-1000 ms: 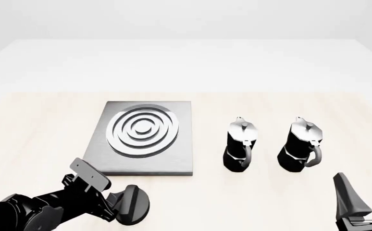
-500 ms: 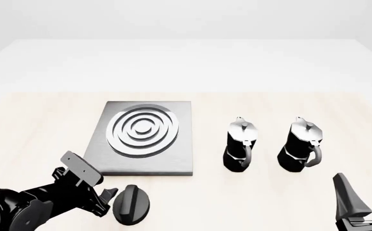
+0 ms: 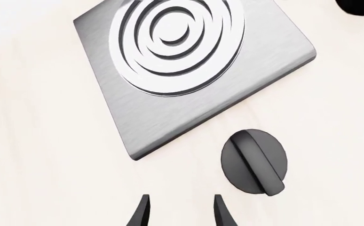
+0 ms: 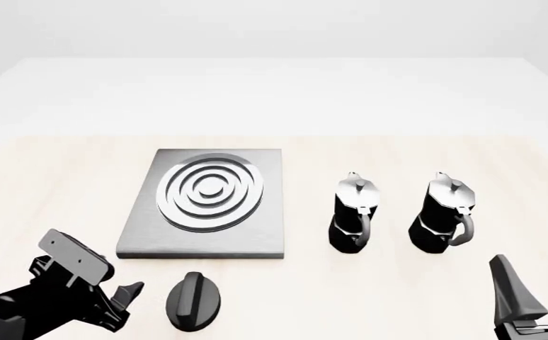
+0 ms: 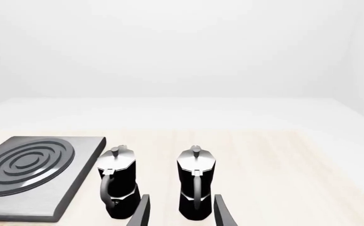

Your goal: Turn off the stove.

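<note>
The left tool stands open and empty just beside the knob. To turn off the stove, its fingers should straddle the raised ridge squarely before twisting

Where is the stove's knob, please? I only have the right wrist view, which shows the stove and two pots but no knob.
Observer: The knob lies on the table on the arms' side of the stove, close to its near edge but not touching it.
Operator: Is the left gripper on it?
Observer: No. The left gripper is open and holds nothing; the knob sits off to one side of it, untouched.
Operator: Which way does its ridge run?
Observer: In the front view, roughly near to far, slightly tilted.
</note>
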Robot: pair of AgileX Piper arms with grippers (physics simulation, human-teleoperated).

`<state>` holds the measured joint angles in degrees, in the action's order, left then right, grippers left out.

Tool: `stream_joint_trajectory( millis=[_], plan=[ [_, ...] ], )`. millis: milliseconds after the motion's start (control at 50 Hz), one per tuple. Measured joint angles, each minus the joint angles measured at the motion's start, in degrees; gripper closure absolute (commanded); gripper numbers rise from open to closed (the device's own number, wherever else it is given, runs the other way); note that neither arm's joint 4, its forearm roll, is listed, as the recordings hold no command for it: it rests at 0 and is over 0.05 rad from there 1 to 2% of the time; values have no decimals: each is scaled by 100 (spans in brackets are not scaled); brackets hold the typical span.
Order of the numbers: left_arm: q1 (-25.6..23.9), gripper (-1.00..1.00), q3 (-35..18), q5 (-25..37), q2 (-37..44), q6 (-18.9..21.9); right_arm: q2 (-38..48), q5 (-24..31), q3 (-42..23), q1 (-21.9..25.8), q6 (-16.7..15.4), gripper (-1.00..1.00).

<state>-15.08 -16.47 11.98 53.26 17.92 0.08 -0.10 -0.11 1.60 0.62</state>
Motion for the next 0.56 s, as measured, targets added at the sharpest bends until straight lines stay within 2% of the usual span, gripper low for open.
stream_joint_trajectory(
  millis=[260, 560],
  plan=[
    [188, -100, -198, 1007, -1130, -111, -3, -5, 2, 32, -21, -100],
    [225, -100, -628, 1886, -2097, -309, -5, -19, 3, 59, -61, -100]
  ],
)
